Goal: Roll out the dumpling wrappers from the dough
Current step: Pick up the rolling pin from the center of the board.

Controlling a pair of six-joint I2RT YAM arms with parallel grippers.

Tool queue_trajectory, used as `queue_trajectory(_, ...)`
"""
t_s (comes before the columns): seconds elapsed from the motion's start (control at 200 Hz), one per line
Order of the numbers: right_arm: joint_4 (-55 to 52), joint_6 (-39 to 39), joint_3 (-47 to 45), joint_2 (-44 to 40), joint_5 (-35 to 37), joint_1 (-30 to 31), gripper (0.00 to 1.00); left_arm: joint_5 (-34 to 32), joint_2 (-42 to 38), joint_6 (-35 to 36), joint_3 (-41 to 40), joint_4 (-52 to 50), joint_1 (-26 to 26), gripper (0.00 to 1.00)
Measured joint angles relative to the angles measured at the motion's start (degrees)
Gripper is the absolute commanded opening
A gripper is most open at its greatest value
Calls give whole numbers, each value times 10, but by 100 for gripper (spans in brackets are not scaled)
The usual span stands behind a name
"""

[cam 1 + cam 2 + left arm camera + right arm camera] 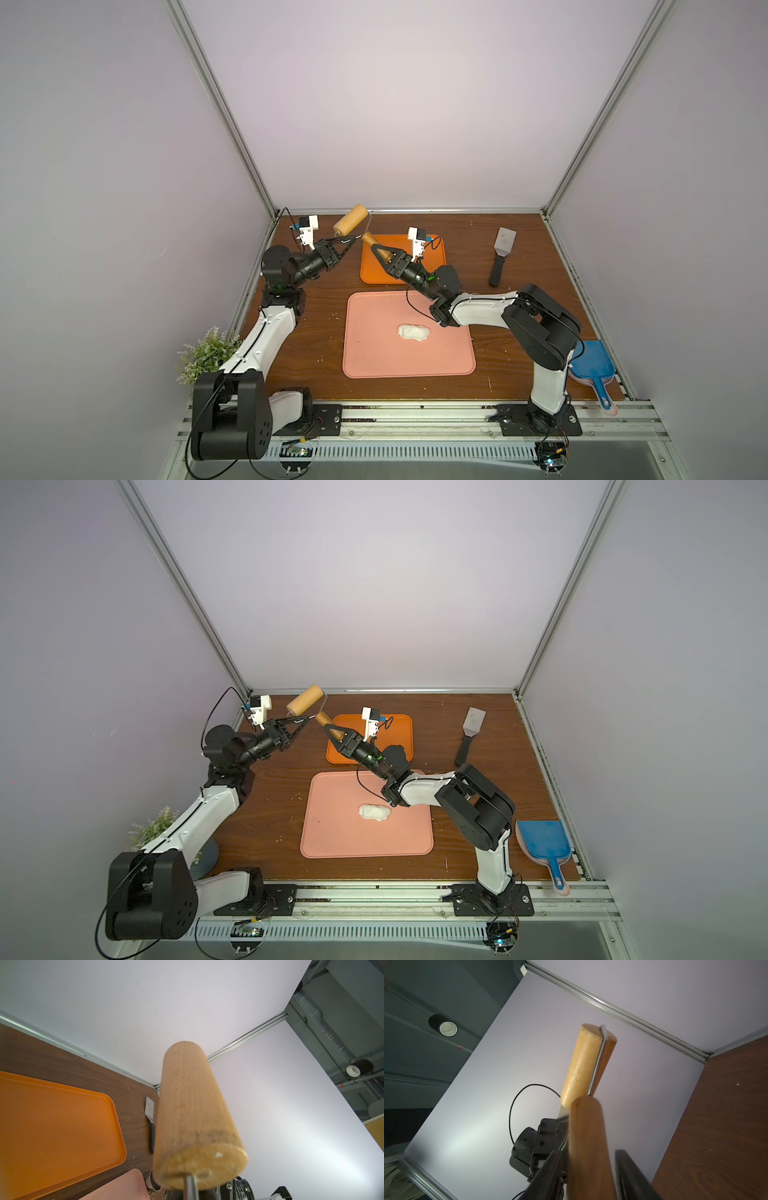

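Note:
A wooden roller is held up in the air over the table's far left; its pale drum (pixel 351 219) (pixel 304 700) (pixel 193 1118) (pixel 583 1068) points at the back wall. My left gripper (pixel 352 238) (pixel 306 718) is shut on the roller's thin metal wire just below the drum. My right gripper (pixel 382 251) (pixel 336 731) (pixel 589 1153) has its jaws shut round the darker wooden handle (pixel 369 240) (pixel 588 1136). A white lump of dough (pixel 413 332) (pixel 374 812) lies on the pink mat (pixel 374 361) (pixel 332 837). The dumpling wrappers are out of view.
An orange tray (pixel 374 268) (pixel 399 737) (pixel 52 1122) lies behind the mat, under my right wrist. A metal spatula (pixel 500 253) (pixel 150 1113) lies far right. A small metal ring (pixel 153 1181) stands by the mat's corner. A blue dustpan (pixel 592 357) sits near right, a plant (pixel 205 353) near left.

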Motion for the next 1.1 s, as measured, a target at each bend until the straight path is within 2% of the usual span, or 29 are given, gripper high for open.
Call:
queue_trajectory(0.325,11,4,-12,0,3,-7,51,2,0,2,0,-3,0,1)
queue_trajectory(0.575,16,5,-15,0,9,-10,43,3,0,6,0,-8,0,1)
queue_trajectory(0.946,18,8,-14,0,8,-9,40,2,0,10,0,-9,0,1)
queue_trajectory(1.051,19,10,-14,0,6,-10,47,2,0,10,0,-9,0,1)
queue_trajectory(1.101,19,13,-14,0,4,-10,48,2,0,11,0,-9,0,1)
